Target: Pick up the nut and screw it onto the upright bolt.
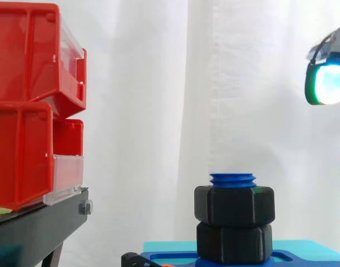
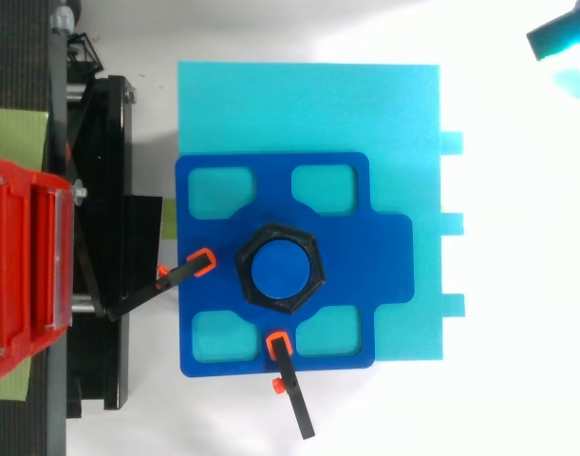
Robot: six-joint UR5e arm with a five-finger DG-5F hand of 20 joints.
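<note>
In the side view, the nut (image 1: 234,205) is seen threaded on the upright blue bolt (image 1: 233,179) at lower centre, directly above a second black hexagon (image 1: 234,242). The robot hand (image 1: 327,83) is seen at the upper right edge, well apart from them. Whether it is open or closed cannot be told.

In the top view, the nut (image 2: 246,269) is seen ringing the bolt (image 2: 279,269) at the middle of a blue plate (image 2: 365,275), with the robot hand (image 2: 563,36) in the upper right corner.

Robotics lab workbench: white curtain (image 1: 158,83) behind, red parts bins (image 1: 25,111) stacked on black stand (image 1: 36,225) at 9 o'clock, blue fixture plate (image 2: 375,256) clamped centrally.
</note>
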